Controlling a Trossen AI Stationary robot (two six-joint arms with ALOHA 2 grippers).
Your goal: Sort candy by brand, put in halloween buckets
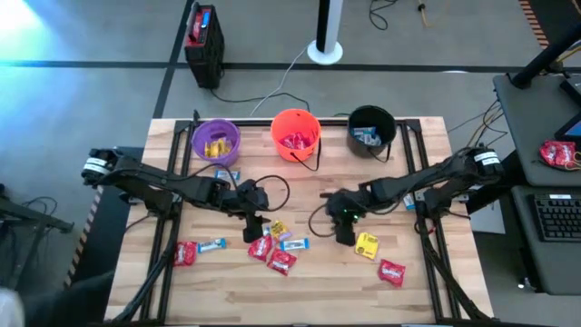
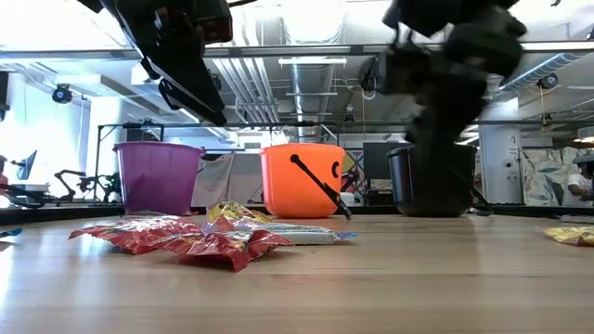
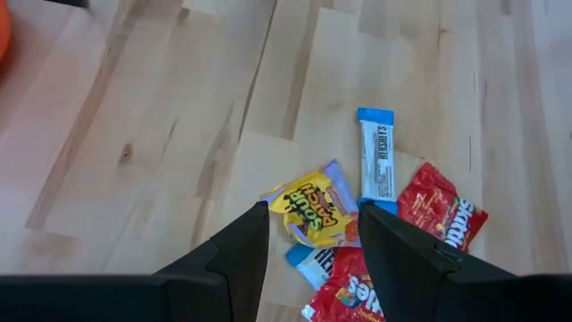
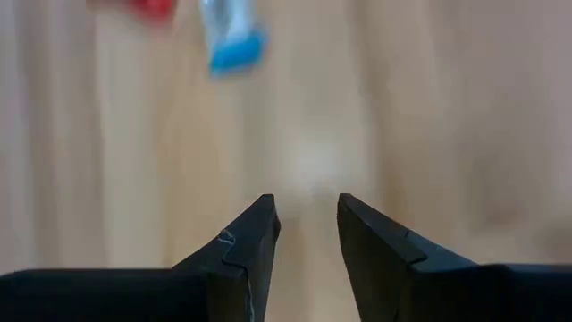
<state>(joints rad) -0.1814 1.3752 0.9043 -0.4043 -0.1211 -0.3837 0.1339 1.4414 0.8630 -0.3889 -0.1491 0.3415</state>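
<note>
Now we see our left gripper (image 3: 308,234), fingers spread and empty, poised directly above the small yellow wrapped candy packet (image 3: 313,213) on the wooden table (image 3: 134,134), nearer than our closing right gripper (image 1: 343,227).

- In my right wrist view the table is badly blurred; a blue-and-white packet (image 4: 231,40) and a red one (image 4: 147,7) are smears, the red one cut by the edge.
- From the low camera, the black bucket (image 2: 406,181) is mostly hidden behind a blurred arm.
- My left wrist view cuts off the orange bucket (image 3: 4,31) to a sliver.
- Overhead, I can't read the wrappers inside the purple bucket (image 1: 201,133).
</note>
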